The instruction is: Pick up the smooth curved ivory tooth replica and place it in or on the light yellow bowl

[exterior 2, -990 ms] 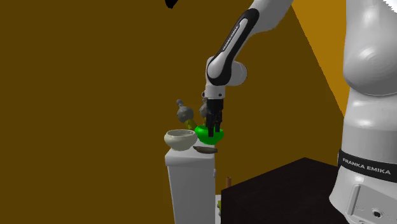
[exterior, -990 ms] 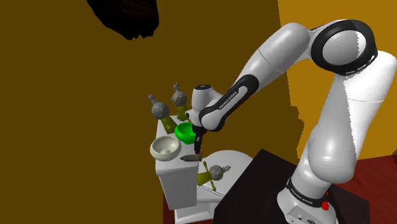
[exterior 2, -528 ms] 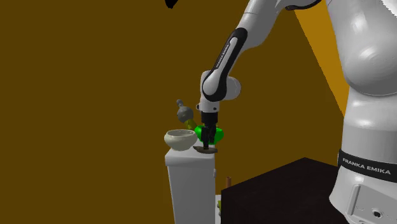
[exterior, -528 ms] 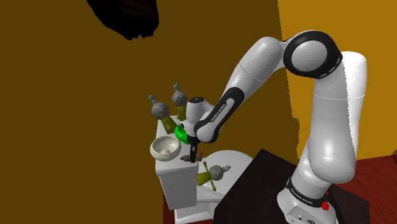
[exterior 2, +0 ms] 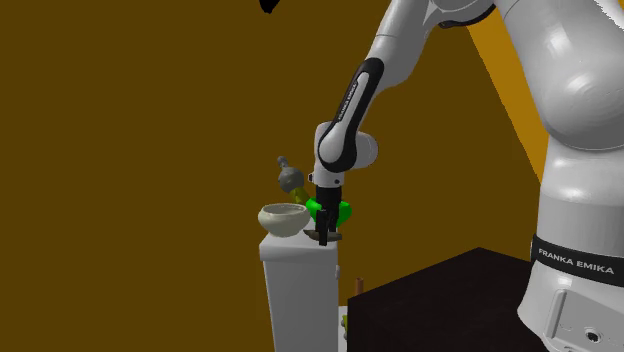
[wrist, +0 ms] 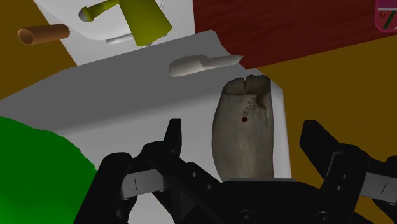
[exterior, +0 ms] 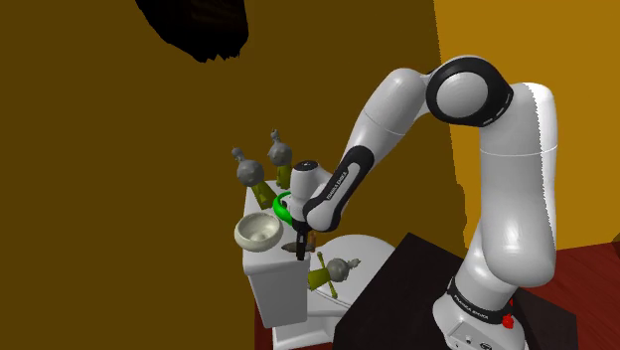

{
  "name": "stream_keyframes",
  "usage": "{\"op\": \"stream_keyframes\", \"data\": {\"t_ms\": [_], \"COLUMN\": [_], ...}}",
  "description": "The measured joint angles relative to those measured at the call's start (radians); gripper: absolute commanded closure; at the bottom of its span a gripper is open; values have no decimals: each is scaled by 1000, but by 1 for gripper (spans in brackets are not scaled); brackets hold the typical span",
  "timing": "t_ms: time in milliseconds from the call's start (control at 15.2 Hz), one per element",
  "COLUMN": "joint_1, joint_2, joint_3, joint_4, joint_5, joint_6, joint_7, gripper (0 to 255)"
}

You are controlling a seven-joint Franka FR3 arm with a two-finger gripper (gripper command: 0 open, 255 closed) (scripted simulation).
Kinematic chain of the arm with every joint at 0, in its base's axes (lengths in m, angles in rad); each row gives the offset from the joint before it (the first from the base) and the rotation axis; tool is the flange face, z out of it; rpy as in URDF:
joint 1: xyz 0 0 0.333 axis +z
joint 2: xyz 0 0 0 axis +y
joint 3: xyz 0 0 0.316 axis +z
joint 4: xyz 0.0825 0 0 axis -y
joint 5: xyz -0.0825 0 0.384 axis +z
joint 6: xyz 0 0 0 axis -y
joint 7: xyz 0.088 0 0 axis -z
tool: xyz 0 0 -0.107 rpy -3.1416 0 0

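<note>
Hand [wrist: 243,129] open wide, nothing gripped, greyish tooth replica [wrist: 247,149] lying flat between its fingers untouched, pale bowl [exterior: 257,232] near.

The tooth [wrist: 245,127] lies on the pedestal [exterior: 278,288] — bowl [exterior: 257,232] near it; hand [wrist: 243,130] straddling it.

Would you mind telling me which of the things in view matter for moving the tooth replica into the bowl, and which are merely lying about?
Job in hand: the greyish tooth replica, lying inside the open end effector; the pale bowl beside it.

Lying about: the green bowl; two stoppered bottles standing behind; a third bottle lying lower down.
</note>
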Motion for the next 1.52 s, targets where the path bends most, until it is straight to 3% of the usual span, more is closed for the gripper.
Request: {"op": "stream_keyframes", "data": {"t_ms": [198, 264, 924, 1518], "joint_1": [0, 0, 2, -14], "joint_2": [1, 1, -8, -107], "joint_3": [0, 0, 4, 19], "joint_4": [0, 0, -4, -12], "joint_5": [0, 0, -1, 29], "joint_6": [1, 1, 1, -94], "joint_7": [0, 0, -1, -23], "gripper": [0, 255, 255, 255]}}
